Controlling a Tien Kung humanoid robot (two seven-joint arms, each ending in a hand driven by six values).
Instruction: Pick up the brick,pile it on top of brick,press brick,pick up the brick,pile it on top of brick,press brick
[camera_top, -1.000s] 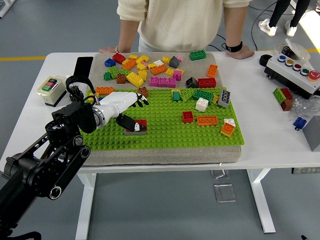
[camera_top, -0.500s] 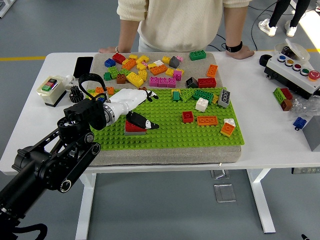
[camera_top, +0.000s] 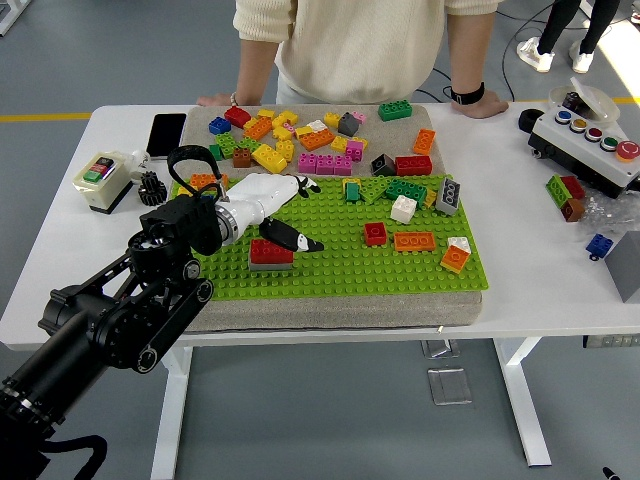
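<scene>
Left hand (camera_top: 278, 208) over the green baseplate's (camera_top: 340, 262) left part, fingers spread, holding nothing, thumb (camera_top: 297, 238) just above the red brick (camera_top: 271, 251). Red brick sits stacked on a grey brick (camera_top: 270, 266) near the baseplate's left edge. Loose bricks (camera_top: 300, 140) along the far edge. No readable writing anywhere.

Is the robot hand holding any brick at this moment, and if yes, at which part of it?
Nothing is held. The left robot hand hovers with spread fingers above the red brick, which sits on a grey brick on the green baseplate.
</scene>
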